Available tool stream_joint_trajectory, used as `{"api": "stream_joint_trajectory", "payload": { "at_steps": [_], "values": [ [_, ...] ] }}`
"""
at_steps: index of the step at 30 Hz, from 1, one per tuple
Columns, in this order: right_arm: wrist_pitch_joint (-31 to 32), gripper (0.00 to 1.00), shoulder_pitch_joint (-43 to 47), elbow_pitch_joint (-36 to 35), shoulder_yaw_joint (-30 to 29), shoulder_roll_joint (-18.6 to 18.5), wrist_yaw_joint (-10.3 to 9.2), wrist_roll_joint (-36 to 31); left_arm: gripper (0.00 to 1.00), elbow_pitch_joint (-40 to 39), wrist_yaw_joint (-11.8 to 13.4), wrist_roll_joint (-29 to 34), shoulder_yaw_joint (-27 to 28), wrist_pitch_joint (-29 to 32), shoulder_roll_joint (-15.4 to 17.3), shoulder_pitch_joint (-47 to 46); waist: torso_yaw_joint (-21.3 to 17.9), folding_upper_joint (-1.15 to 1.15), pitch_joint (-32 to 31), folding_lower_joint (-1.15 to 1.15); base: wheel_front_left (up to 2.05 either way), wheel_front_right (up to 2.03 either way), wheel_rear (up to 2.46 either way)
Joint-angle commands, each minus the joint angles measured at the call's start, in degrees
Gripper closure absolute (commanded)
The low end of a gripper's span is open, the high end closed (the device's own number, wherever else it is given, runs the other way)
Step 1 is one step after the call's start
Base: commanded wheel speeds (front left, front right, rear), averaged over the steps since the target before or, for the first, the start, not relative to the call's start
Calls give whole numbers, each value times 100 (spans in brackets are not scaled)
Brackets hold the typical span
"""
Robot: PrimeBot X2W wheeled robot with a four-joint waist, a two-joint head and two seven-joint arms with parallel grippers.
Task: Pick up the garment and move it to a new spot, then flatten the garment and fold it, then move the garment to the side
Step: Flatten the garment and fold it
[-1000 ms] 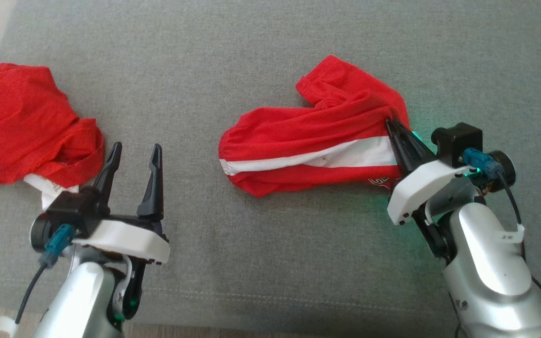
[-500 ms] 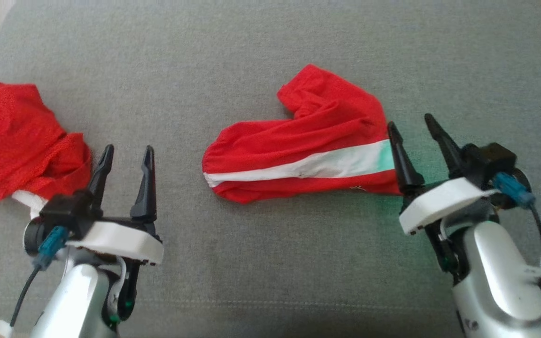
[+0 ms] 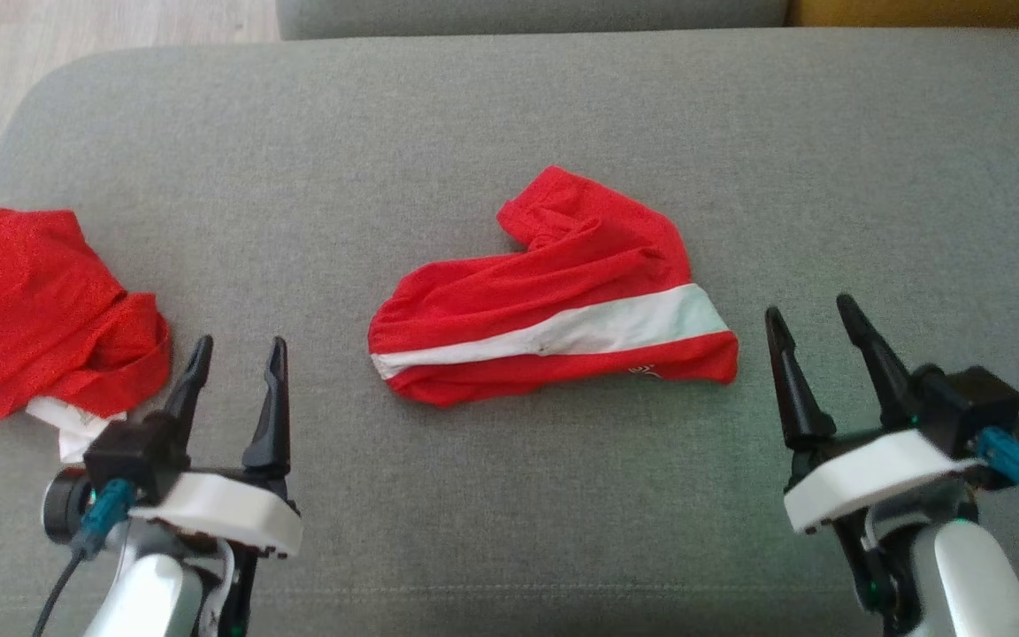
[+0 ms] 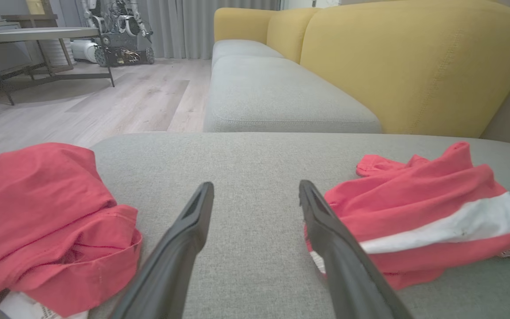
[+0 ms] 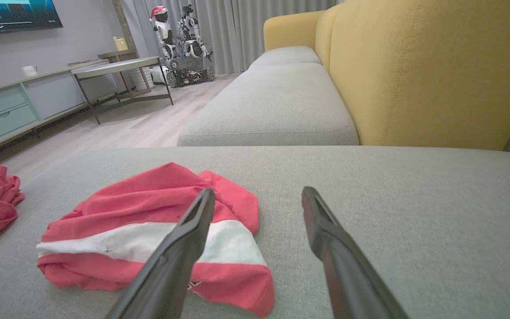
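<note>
A red garment with a white stripe (image 3: 554, 305) lies crumpled in the middle of the grey cushion (image 3: 509, 133); it also shows in the left wrist view (image 4: 419, 217) and the right wrist view (image 5: 157, 230). My right gripper (image 3: 815, 318) stands open to the right of the garment, apart from it, with nothing between its fingers. My left gripper (image 3: 235, 349) is open at the lower left, between this garment and a second red garment (image 3: 32, 310).
The second red garment (image 4: 42, 217), with white cloth under it, sits at the cushion's left edge. Wooden floor (image 3: 103, 26) lies beyond the left edge. A yellow sofa back (image 5: 414, 66), more grey cushions (image 4: 272, 93), a table (image 4: 38, 35) and other robots stand farther off.
My right gripper has let go of the striped garment, opened and drawn back to the right. The head camera has tilted up, shifting the whole picture down. The left gripper keeps its pose.
</note>
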Motion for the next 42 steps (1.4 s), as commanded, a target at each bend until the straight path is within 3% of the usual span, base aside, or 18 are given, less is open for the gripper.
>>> {"api": "stream_joint_trajectory", "payload": {
  "at_steps": [1,34,38,42],
  "values": [
    [39,0,-30,-281,100,18,-4,56,0,-217,39,42,179,17,151,-123,-25,0,-48,0,0,0,0],
    [128,0,61,-361,53,19,-4,206,0,-387,125,-19,54,90,226,-157,-33,0,-14,0,0,0,0],
    [138,0,40,-364,38,19,-4,205,0,-449,-50,1,-159,167,182,-338,-30,0,36,0,0,0,0],
    [151,0,-16,-373,61,19,-4,208,0,-489,-399,22,-593,389,-1,-743,-72,0,127,0,0,0,0]
  ]
}}
